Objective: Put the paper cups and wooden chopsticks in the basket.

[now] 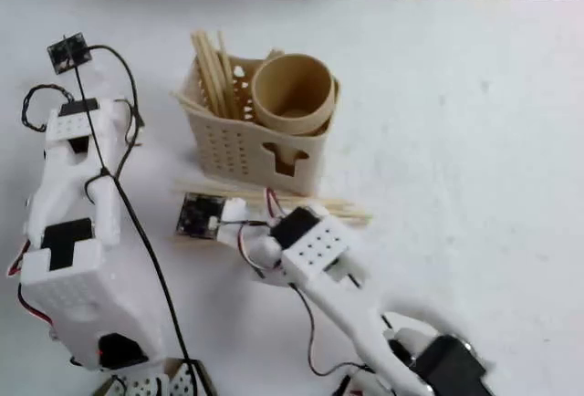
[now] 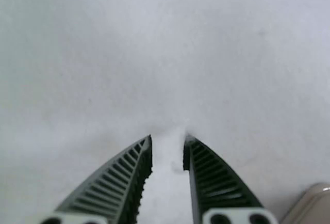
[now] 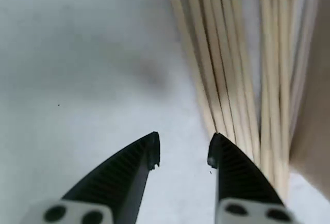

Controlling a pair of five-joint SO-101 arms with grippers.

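Two robot arms sit at a white counter. Toward the back, a beige perforated basket stands between them. Nested paper cups sit upright inside it, on the side nearer the right arm. A bundle of wooden chopsticks stands on end in the basket's other side, leaning on the wall and poking above the rim.

More loose chopsticks lie flat on the counter just in front of the basket, running roughly along its front wall. The right arm stretches in from the near edge, with its wrist above them. The right tool is spread and holds nothing. It is low over the counter, with one finger at the near ends of the loose chopsticks; whether it touches them cannot be told.

The left arm lies along the counter's left side, apart from the basket. The left tool is spread a little, holds nothing, and points at bare counter.
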